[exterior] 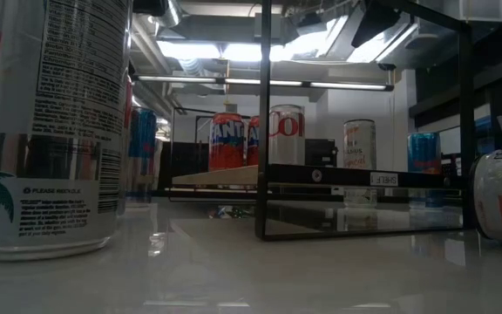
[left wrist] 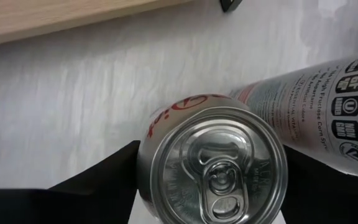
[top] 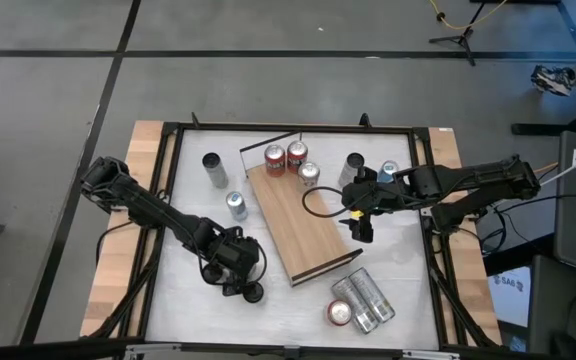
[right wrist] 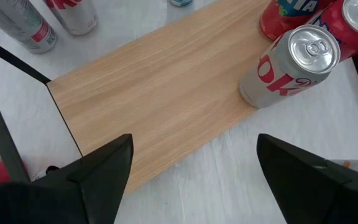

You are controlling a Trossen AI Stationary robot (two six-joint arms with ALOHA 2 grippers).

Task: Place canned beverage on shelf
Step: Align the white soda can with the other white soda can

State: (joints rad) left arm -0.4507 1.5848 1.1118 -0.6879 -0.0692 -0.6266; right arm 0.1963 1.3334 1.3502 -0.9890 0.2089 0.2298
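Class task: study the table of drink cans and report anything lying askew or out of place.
Two silver cans lie on their sides on the white tabletop, beyond the light-brown wooden shelf's near end; every other can stands upright.

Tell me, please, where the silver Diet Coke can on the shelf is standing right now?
In the high view the silver Diet Coke can stands upright on the shelf at its far, railed end, beside two red cans.

The white table [top: 193,290] carries scattered cans and the shelf [top: 303,225], which holds three cans.
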